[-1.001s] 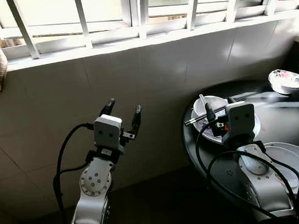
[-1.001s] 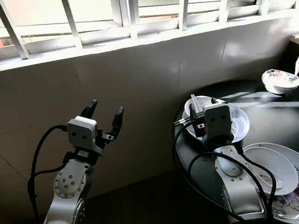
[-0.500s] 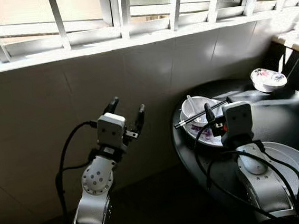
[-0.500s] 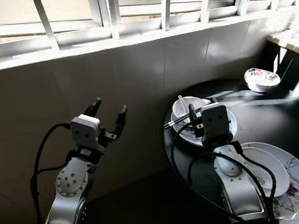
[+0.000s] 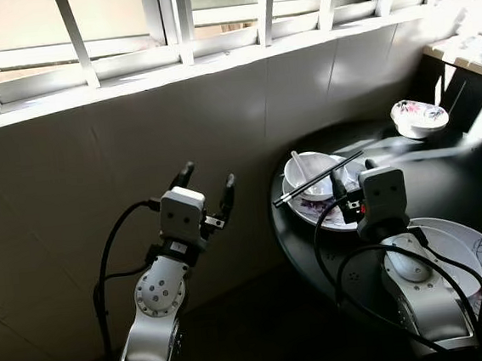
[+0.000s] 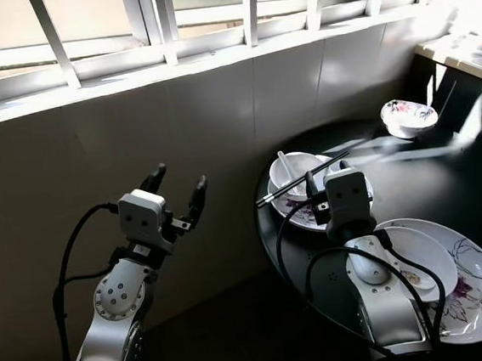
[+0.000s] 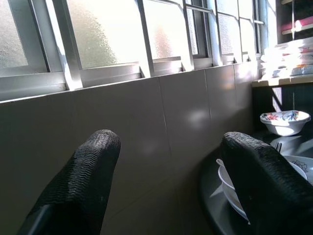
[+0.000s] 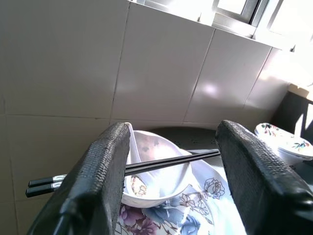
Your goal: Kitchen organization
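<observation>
While no brand or readable writing shows on anything, the floral white bowl (image 8: 151, 169) sits on a flowered plate (image 8: 195, 210) at the near edge of the round black desk (image 5: 316, 250), with 2 black chopsticks (image 8: 146, 166) laid across its rim and a white spoon (image 5: 299, 165) inside it. The right gripper (image 5: 349, 177) hovers just short of that bowl with jaws wide apart and empty (bowl and chopsticks line up with the gap), and the left gripper (image 5: 205, 184), also spread and empty, is raised before the tiled wall (image 5: 94, 160). Compared with 1 second ago the camera has swung right, so the small patterned bowl (image 5: 419, 116) and stacked large plates (image 5: 480, 273) sit further left in view, while both arms keep their pose.
</observation>
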Robot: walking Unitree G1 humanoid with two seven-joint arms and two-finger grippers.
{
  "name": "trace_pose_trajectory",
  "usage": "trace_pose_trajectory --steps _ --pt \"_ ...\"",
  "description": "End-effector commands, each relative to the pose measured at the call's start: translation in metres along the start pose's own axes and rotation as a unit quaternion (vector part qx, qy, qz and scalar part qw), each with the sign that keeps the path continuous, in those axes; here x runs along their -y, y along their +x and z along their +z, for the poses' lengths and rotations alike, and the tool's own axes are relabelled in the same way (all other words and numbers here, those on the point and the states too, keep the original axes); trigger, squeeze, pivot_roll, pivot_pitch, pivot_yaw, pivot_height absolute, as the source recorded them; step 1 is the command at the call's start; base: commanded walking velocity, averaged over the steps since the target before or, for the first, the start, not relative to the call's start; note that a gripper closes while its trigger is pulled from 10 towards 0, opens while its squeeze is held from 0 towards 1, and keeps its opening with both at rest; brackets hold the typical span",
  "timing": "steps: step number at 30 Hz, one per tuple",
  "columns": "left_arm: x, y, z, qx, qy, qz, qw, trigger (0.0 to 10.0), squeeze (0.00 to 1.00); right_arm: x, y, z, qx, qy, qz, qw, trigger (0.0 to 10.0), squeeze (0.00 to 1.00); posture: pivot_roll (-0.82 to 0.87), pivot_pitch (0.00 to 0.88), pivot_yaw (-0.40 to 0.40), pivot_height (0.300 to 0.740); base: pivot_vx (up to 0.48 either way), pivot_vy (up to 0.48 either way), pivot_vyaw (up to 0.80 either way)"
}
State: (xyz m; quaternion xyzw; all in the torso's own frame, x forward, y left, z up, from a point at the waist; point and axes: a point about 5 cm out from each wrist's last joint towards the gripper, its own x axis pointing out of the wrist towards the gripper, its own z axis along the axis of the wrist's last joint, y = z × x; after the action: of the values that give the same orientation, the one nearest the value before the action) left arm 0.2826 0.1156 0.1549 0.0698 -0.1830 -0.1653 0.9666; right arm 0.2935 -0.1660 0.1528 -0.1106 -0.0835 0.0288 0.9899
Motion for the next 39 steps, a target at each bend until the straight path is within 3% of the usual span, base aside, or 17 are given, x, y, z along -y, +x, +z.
trace_pose_trajectory --steps 1,14,21,24,25,27,30,33,35,36,39 --pt "0.001 0.001 -0.001 -0.004 0.002 -0.007 1.0 10.0 0.0 0.002 0.002 -0.003 -0.012 0.0 -0.001 1.0 10.0 0.0 0.03 0.0 -0.022 0.74 0.0 0.0 -0.8" --pt "-0.002 0.0 -0.004 -0.01 0.005 -0.003 1.0 10.0 0.0 0.001 0.003 -0.006 -0.012 -0.031 0.01 0.999 10.0 0.0 0.03 0.0 -0.022 0.74 0.0 0.0 -0.68" --pt "0.003 -0.002 -0.006 -0.017 0.002 -0.009 1.0 10.0 0.0 -0.006 0.0 -0.009 -0.043 -0.022 0.088 0.995 10.0 0.0 0.03 0.0 -0.022 0.74 0.0 0.0 0.0" --pt "0.002 -0.001 -0.007 -0.019 0.001 -0.008 1.0 10.0 0.0 -0.004 -0.004 -0.005 -0.065 -0.044 0.198 0.977 10.0 0.0 0.02 0.0 -0.018 0.74 0.0 0.0 0.0" --pt "0.002 -0.001 -0.007 -0.019 0.001 -0.008 1.0 10.0 0.0 -0.004 -0.004 -0.005 -0.065 -0.044 0.198 0.977 10.0 0.0 0.02 0.0 -0.018 0.74 0.0 0.0 0.0" --pt "0.001 0.0 -0.007 -0.02 0.002 -0.008 1.0 10.0 0.0 0.008 -0.009 -0.001 -0.087 -0.112 0.307 0.941 10.0 0.0 0.01 0.0 -0.018 0.74 0.0 0.0 0.0" --pt "0.002 0.001 -0.007 -0.02 0.002 -0.008 1.0 10.0 0.0 0.015 -0.008 0.001 -0.09 -0.144 0.32 0.932 10.0 0.0 0.01 0.0 -0.02 0.74 0.0 0.0 0.0" --pt "0.001 0.003 -0.007 -0.019 0.001 -0.005 1.0 10.0 0.0 0.042 0.005 0.019 -0.105 -0.181 0.329 0.921 10.0 0.0 0.01 0.0 -0.025 0.74 0.0 0.0 0.0" --pt "0.001 0.003 -0.008 -0.019 0.001 -0.004 1.0 10.0 0.0 0.046 0.004 0.023 -0.11 -0.19 0.347 0.912 10.0 0.0 0.01 0.0 -0.025 0.74 0.0 0.0 0.0" --pt "0.001 0.002 -0.008 -0.02 0.001 -0.003 1.0 10.0 0.0 0.051 0.002 0.028 -0.114 -0.199 0.375 0.898 10.0 0.0 0.01 0.0 -0.026 0.74 0.0 0.0 0.0" --pt "0.001 0.002 -0.009 -0.021 0.001 -0.003 1.0 10.0 0.0 0.059 0.001 0.032 -0.125 -0.198 0.391 0.89 10.0 0.0 0.01 0.0 -0.027 0.74 0.0 0.0 0.0"
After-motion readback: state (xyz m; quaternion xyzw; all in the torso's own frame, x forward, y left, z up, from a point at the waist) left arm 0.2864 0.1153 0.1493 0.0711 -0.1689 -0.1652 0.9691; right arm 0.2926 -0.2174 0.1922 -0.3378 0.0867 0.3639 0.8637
